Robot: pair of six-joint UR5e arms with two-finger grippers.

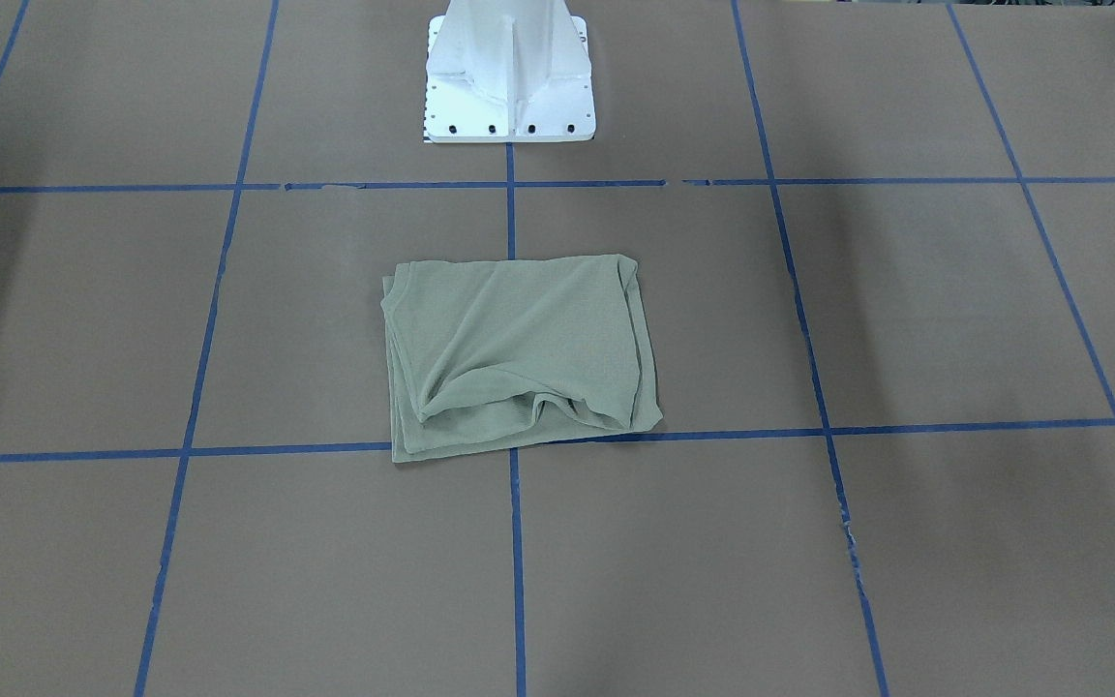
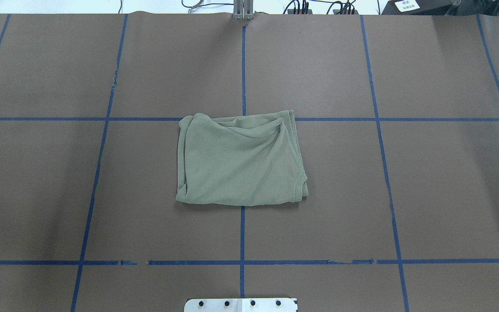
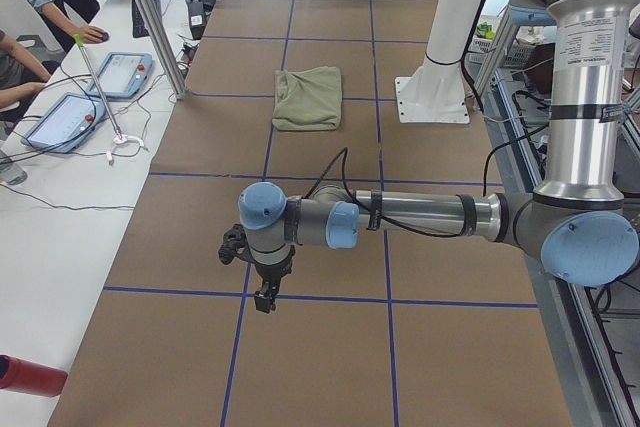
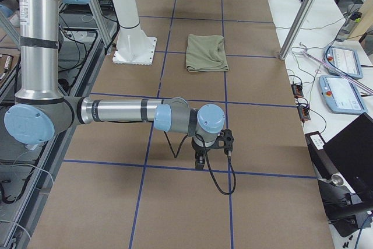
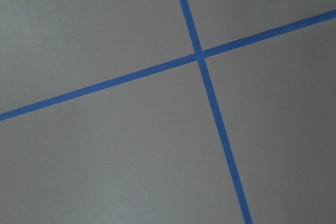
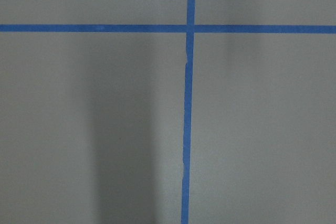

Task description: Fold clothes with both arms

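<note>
The shirt [image 2: 241,160] lies in the middle of the table [image 2: 448,173], folded into a compact, roughly square packet over a crossing of the blue tape lines [image 2: 243,65], a little out from the white pedestal base [image 1: 509,77]. The edge nearest the robot looks flat and evenly stacked. The far edge carries a raised ridge and a slack, drooping fold, and lower layers peek out along one side.

Both arms are well apart from it. The left arm [image 3: 420,215] reaches low over the table's left end, with the left gripper [image 3: 265,299] pointing down over a tape line and holding nothing. The right arm [image 4: 116,111] does the same at the right end with the right gripper [image 4: 200,161]. I cannot tell whether either pincer is apart or together. Only the side views show them, and the wrist cameras see nothing but bare table and tape.

To my eye the folding is nearly done, and what remains is tidying that far edge. Doing it well would mean bringing both grippers in together, one at each far corner. Each should pinch every layer rather than just the top one. They should then draw the cloth taut and level before laying it down, so the ridge flattens without dragging the packet askew.
</note>
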